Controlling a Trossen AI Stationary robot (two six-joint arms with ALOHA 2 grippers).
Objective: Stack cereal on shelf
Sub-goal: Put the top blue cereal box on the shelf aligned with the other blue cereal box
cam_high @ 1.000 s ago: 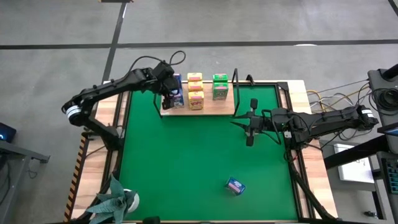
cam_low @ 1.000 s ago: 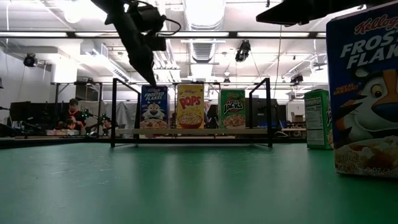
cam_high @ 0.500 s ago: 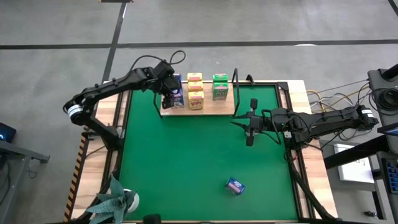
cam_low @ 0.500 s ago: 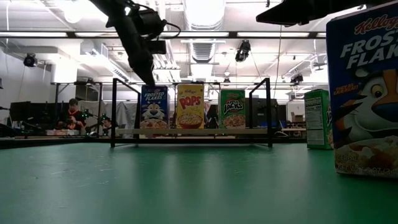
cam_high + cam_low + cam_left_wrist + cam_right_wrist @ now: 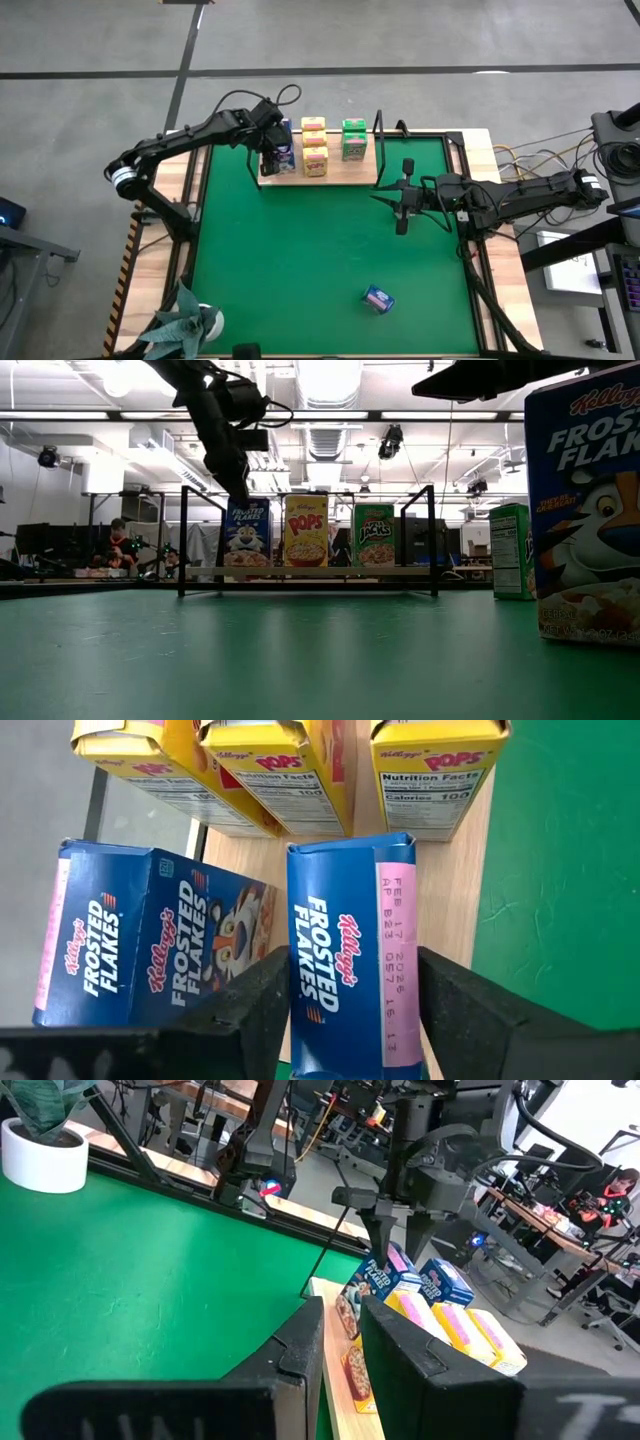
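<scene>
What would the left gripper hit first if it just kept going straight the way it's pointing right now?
Most likely the upright Frosted Flakes box framed between the fingers of the left gripper, standing on the shelf. How much gap remains above it is unclear.

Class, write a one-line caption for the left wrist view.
Left gripper straddling an upright blue cereal box on the shelf.

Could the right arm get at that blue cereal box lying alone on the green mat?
Probably yes: the blue box lies alone on open mat, nothing between it and the right tool.
</scene>
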